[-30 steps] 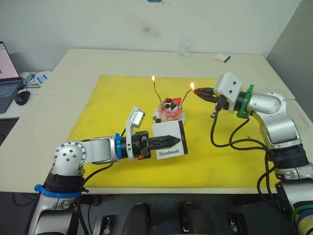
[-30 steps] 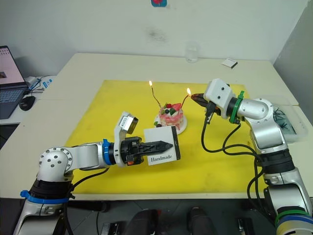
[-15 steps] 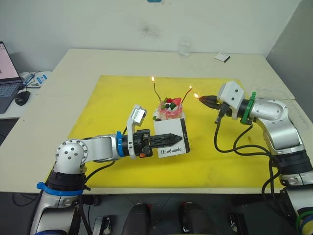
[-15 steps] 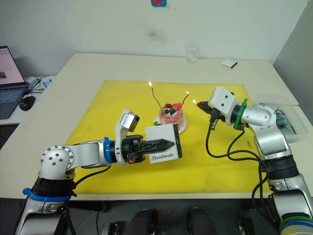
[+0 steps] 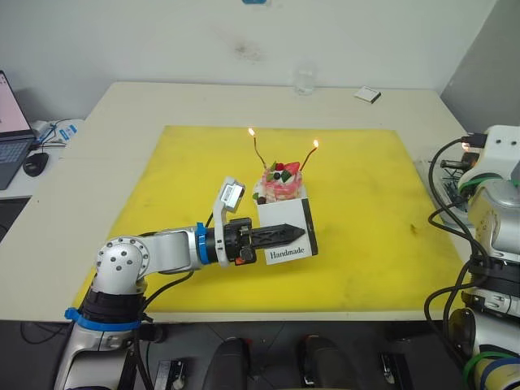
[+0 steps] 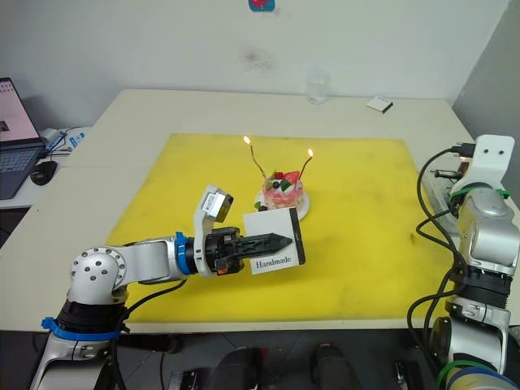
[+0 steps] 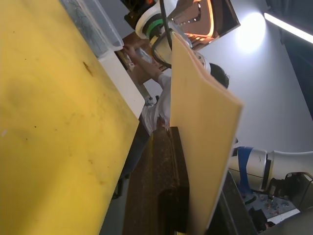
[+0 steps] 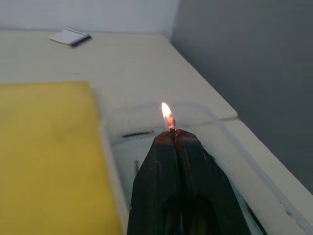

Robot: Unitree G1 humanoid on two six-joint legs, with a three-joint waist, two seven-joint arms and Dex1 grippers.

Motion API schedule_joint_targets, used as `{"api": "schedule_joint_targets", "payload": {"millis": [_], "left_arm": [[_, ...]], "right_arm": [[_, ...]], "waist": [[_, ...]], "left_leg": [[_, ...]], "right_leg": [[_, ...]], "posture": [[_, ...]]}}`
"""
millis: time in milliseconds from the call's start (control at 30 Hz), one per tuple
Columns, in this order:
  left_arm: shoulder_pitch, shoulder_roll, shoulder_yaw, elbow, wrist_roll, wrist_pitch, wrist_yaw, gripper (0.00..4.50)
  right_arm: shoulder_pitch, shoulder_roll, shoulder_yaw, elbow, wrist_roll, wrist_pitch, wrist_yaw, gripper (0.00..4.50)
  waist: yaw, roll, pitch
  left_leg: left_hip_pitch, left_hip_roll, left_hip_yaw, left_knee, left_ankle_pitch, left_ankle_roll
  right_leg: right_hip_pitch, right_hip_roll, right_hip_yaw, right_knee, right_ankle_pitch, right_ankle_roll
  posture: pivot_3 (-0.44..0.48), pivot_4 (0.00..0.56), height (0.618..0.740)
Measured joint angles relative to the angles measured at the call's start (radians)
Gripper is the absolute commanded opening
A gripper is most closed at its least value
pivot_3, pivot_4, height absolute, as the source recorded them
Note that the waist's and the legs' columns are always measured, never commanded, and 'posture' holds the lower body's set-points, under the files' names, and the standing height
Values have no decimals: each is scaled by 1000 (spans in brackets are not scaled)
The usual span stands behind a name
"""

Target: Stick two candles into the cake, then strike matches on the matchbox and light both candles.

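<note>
The cake (image 5: 281, 184) sits on its small white plate in the middle of the yellow mat (image 5: 179, 171). Two thin candles stand in it, a darker one (image 5: 257, 151) and a red one (image 5: 309, 157), and both carry a flame. Just in front of the cake, my left gripper (image 5: 299, 231) is shut on the white "Handmade" matchbox (image 5: 286, 221) and holds it upright; the same matchbox (image 7: 200, 132) shows edge-on in the left wrist view. My right gripper (image 8: 172, 134) is shut on a short burning match (image 8: 171, 128), far to the right over a clear bin (image 8: 195, 115).
A glass cup (image 5: 305, 80) and a small white box (image 5: 368, 95) stand at the table's far edge. A laptop (image 5: 10, 122) and a mouse (image 5: 36, 162) lie on a side table at the left. The clear bin (image 6: 445, 188) holds thin dark sticks at the right edge.
My right arm has swung away from the cake to the far right with the match still burning. The red candle now burns on its own. The left arm has barely shifted.
</note>
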State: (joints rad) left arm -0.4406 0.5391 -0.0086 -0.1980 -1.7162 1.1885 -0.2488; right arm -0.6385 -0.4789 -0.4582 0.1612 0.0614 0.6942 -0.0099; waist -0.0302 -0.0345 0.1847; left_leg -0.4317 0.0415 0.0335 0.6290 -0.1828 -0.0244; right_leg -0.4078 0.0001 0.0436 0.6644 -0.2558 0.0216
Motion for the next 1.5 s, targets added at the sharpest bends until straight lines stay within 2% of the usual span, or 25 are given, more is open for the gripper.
{"api": "schedule_joint_targets", "payload": {"millis": [67,167,433,467,500,600,700,800,933,1033,1167,1367,1500], "left_arm": [[-1,-12,-5,0,9,-1,-1,0],[0,-15,-5,-1,13,-1,-2,0],[48,-16,-4,-50,7,-23,18,0],[55,-16,-4,-59,6,-26,22,0],[64,-16,-5,-70,4,-28,23,0],[87,-8,-6,-84,-2,-32,22,0],[113,22,-6,-102,-2,-31,20,0],[134,48,-12,-109,9,-21,20,0],[150,46,-30,-64,38,-20,47,0],[116,36,-47,-16,85,-16,62,0],[50,13,-93,79,167,30,60,0],[-26,-41,-114,193,263,95,42,0],[-88,-73,-101,262,306,125,36,0]], "right_arm": [[-7,14,-21,26,7,-7,-33,222],[-9,18,-35,51,22,-36,-59,964],[-9,15,-63,46,51,-84,-88,3978],[-8,13,-63,40,51,-90,-87,4313],[-6,8,-61,34,51,-100,-84,4449],[4,-17,-30,-6,65,-131,-18,4449],[33,-26,28,-119,169,-129,171,4449],[117,-50,119,-286,356,-44,430,4449],[310,-274,272,-544,591,68,860,4449],[358,-356,318,-605,619,30,1022,4449],[381,-388,384,-611,587,-57,1133,4449],[354,-334,443,-579,509,-147,1111,4449],[357,-324,443,-578,506,-157,1088,4449]], "waist": [[0,0,0],[0,1,0],[0,1,0],[0,1,0],[0,1,0],[-1,1,0],[-5,2,-1],[-1,2,-1],[21,4,0],[22,4,0],[20,4,0],[21,4,0],[24,4,0]], "left_leg": [[0,0,0,0,0,0],[0,0,-1,0,0,0],[0,0,-1,0,0,0],[0,0,-1,0,0,0],[0,0,-1,0,0,0],[0,1,0,0,0,0],[0,3,-1,-1,0,0],[0,5,-2,-1,0,0],[-1,3,-4,-2,0,0],[-1,2,-2,1,0,0],[1,1,-1,2,0,1],[0,0,-2,1,0,1],[-1,0,-3,0,0,1]], "right_leg": [[0,0,0,0,0,0],[0,1,0,0,0,0],[0,1,0,0,0,0],[0,1,0,0,0,0],[0,1,0,0,0,0],[0,1,0,0,0,0],[0,3,0,0,0,0],[0,5,-1,0,-1,0],[1,1,-3,-1,-3,-1],[1,1,-3,-2,-5,-4],[2,0,-2,-2,-4,-4],[1,0,-2,-1,-4,-4],[1,1,-3,-2,-1,2]], "posture": [[0,150,740],[0,150,740],[0,150,740],[0,150,740],[0,150,740],[0,150,740],[0,150,740],[0,150,740],[0,150,740],[0,150,740],[0,150,740],[0,150,740],[0,150,740]]}}
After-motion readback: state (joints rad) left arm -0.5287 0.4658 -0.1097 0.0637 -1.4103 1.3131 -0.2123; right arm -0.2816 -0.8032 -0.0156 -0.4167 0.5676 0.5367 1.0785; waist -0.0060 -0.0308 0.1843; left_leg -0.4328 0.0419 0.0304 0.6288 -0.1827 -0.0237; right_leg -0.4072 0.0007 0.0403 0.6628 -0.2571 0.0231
